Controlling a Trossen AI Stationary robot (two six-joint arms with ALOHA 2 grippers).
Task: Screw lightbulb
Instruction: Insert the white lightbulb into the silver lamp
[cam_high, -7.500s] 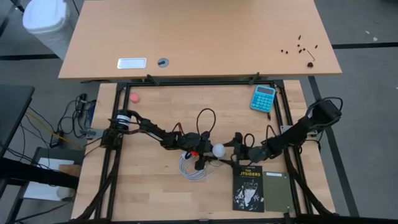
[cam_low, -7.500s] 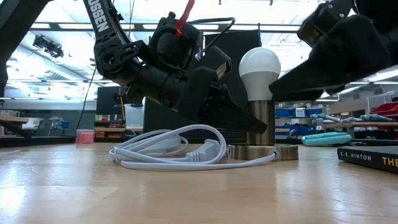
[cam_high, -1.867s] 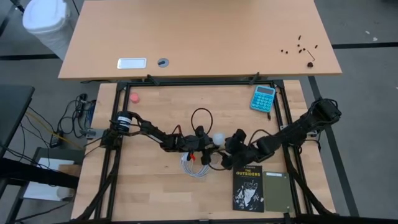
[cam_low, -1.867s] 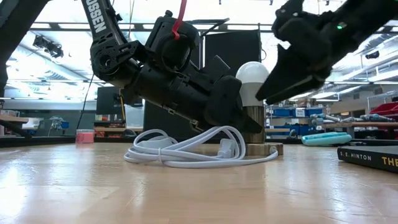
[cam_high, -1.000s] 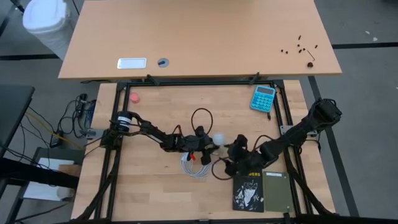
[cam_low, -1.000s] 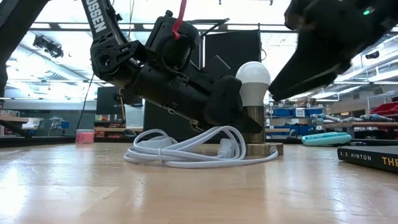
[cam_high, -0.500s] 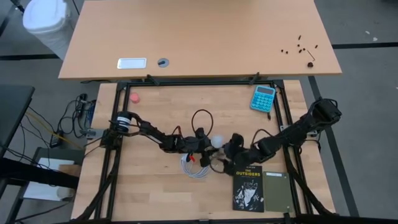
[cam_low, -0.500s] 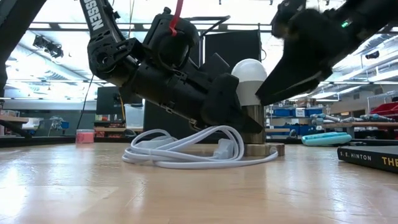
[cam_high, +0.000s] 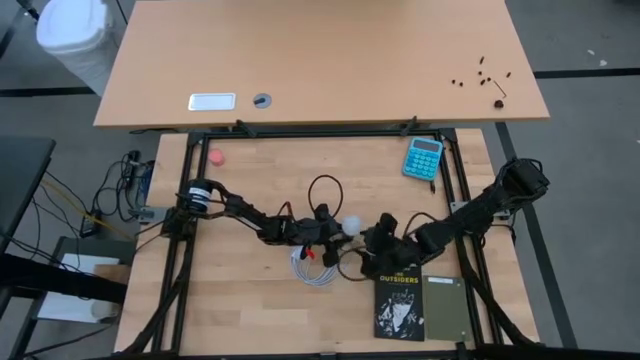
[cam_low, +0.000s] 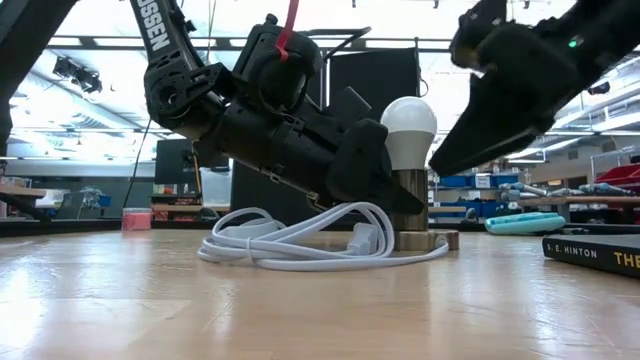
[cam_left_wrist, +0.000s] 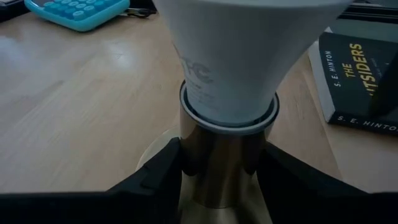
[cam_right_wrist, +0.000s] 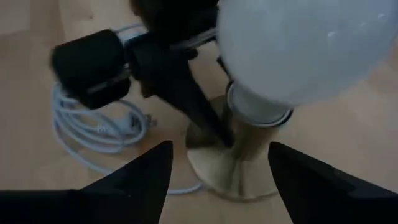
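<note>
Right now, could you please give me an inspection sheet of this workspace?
Surface: wooden table, bare patches.
Job's things: lightbulb upright in brass socket.
Clutter: blue calculator, book, small pink thing.
Grippers: left gripper fingers shut on the socket's stem; right gripper fingers open, to the right of the bulb, apart from it.
Cables: coiled white cable beside the socket.
Surroundings: second wooden desk, white bin.
</note>
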